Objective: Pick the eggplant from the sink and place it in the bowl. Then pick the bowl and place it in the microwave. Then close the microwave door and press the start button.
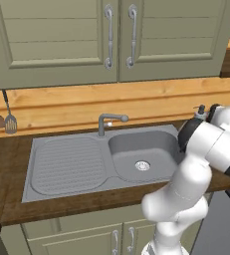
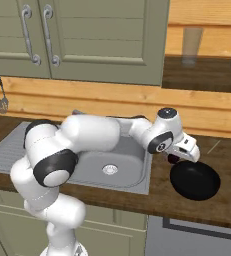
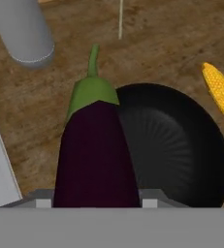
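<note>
Your gripper [image 2: 179, 159] holds the eggplant [image 3: 95, 155], hanging over the left rim of the black bowl [image 3: 181, 150] on the worktop [image 3: 147, 43]. Release now and it may tip outside, away from the corn [image 3: 221, 92] beyond.

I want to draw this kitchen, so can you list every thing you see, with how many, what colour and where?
Small glossy dark purple eggplant: one, purple with a green stem cap, held in the hand above the bowl's edge.
Round black bowl: one, black, on the wooden counter right of the sink.
Grey steel sink: one, grey, set in the counter, with a curved faucet.
Yellow corn cob: one, yellow, on the counter beyond the bowl.
Olive cabinet doors: two above the sink, olive green.
Hanging utensils: a few on the wall, left.
White robot arm: one, reaching over the sink.
Hand: one, shut on the eggplant.
</note>
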Robot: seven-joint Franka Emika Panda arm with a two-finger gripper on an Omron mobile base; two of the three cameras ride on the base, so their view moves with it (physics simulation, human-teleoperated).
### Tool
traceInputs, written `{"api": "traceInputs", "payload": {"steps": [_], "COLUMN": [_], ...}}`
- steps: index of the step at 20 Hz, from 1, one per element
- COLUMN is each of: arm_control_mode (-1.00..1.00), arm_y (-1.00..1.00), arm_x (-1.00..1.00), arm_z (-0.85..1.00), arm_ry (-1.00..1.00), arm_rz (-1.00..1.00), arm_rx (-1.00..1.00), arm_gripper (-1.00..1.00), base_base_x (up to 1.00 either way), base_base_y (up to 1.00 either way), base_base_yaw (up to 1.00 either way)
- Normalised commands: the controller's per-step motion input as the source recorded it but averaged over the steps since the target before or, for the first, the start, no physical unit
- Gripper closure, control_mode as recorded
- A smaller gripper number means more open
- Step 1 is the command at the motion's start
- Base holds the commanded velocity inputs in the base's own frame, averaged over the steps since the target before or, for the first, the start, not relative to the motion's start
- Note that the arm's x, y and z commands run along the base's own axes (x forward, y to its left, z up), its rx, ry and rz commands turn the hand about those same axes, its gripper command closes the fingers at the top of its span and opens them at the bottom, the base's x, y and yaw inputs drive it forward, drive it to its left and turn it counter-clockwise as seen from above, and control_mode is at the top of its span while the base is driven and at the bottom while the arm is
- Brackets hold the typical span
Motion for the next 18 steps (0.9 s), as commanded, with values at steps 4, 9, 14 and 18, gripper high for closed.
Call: {"api": "traceInputs", "payload": {"steps": [4,9,14,18], "arm_control_mode": [-1.00,-1.00,-1.00,-1.00], "arm_y": [-0.51,-0.48,-0.51,-0.46], "arm_x": [-0.08,0.00,0.00,0.15], "arm_z": [-0.09,-0.39,-0.31,-0.05], "arm_ry": [0.06,0.07,0.06,0.12], "arm_rz": [-0.16,-0.04,0.00,0.00], "arm_rx": [0.02,0.07,0.16,0.15], "arm_gripper": [1.00,1.00,1.00,1.00], "base_base_x": [0.00,0.00,0.00,0.00], "base_base_y": [0.00,0.00,0.00,0.00], "base_base_yaw": [0.00,0.00,0.00,0.00]}}
